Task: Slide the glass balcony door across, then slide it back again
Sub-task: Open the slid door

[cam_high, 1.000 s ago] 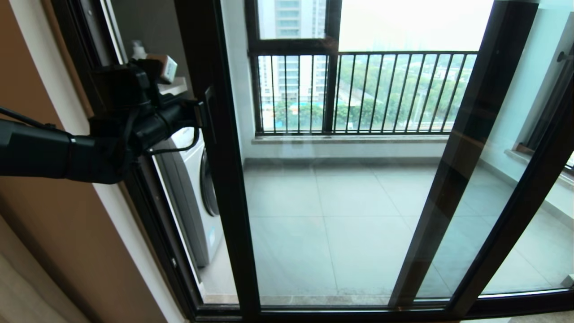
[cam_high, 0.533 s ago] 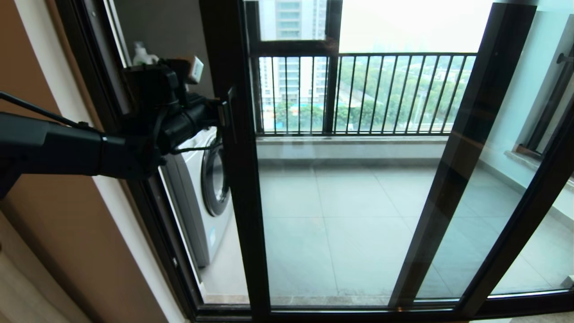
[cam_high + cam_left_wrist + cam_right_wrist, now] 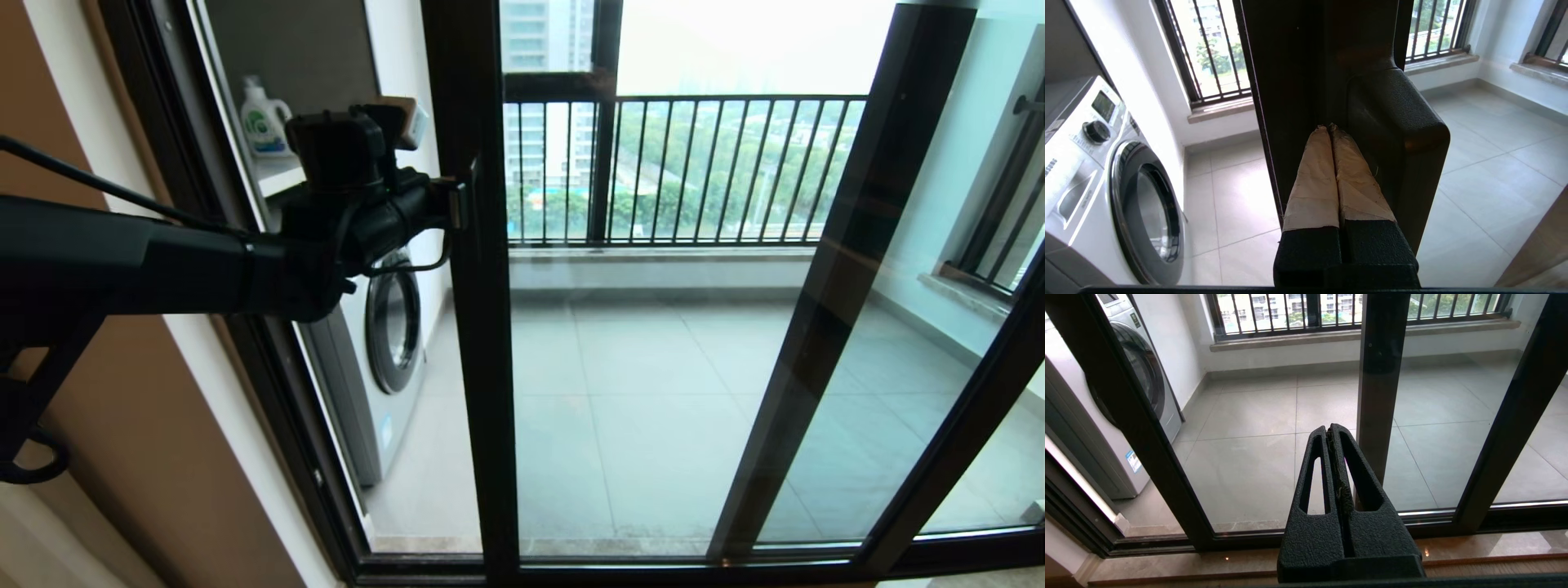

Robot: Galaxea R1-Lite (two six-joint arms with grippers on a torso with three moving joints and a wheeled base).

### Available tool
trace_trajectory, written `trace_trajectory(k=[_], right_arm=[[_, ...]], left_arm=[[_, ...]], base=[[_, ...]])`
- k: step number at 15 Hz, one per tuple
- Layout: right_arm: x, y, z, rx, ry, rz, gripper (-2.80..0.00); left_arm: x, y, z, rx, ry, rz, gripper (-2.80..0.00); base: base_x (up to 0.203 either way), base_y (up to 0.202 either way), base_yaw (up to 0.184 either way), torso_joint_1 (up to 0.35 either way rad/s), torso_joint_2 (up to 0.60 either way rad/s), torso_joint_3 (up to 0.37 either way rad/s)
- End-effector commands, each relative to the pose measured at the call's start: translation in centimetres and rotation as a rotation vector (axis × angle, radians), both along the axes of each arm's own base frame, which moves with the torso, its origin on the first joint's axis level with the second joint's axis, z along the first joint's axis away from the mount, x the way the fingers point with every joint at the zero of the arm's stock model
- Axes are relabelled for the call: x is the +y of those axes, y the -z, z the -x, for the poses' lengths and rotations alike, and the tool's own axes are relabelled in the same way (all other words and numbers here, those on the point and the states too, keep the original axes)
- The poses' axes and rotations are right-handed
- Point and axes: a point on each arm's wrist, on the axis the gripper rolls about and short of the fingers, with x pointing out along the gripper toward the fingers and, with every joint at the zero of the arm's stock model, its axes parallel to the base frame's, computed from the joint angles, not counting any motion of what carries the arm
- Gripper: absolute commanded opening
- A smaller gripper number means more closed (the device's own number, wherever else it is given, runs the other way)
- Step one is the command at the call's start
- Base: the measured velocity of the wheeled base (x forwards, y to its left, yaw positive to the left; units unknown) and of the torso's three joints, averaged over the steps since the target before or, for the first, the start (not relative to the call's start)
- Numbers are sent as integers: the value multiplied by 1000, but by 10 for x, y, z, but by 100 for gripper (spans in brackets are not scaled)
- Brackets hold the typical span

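door frame [image 3: 473, 327]: black-brown
my left hand [image 3: 1329, 130]: black, fingers wrapped in off-white tape
my right hand [image 3: 1331, 430]: black, pebbled
washing machine [image 3: 384, 343]: white
floor [image 3: 637, 392]: grey tiles

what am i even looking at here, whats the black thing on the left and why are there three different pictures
The black thing is a robot's left arm. One picture comes from a camera on the robot's head; the other two come from cameras on each wrist, looking out past the fingers.

In the head view, the left tool reaches to the glass balcony door, at the dark handle on its upright. The left wrist view shows its taped fingers pressed together and tucked beside that handle, against the upright, not clamped around it.

The right tool is shut, holds nothing and points at the glass.

Through the opening you see a washing machine, a detergent bottle, the tiled floor and a barred railing.
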Motion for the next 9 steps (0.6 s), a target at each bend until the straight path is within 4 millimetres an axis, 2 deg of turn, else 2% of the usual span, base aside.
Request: trace_trajectory(k=[1, 6, 9], right_arm=[[0, 3, -1, 13, 0, 0, -280], [0, 3, -1, 13, 0, 0, -280], [0, 3, -1, 13, 0, 0, -280]], left_arm=[[-16, 6, -5, 4, 27, -2, -280], [-45, 16, -2, 21, 84, -12, -280], [-44, 14, 0, 24, 61, -11, -280]], base=[[0, 0, 0, 0, 0, 0], [0, 0, 0, 0, 0, 0], [0, 0, 0, 0, 0, 0]])
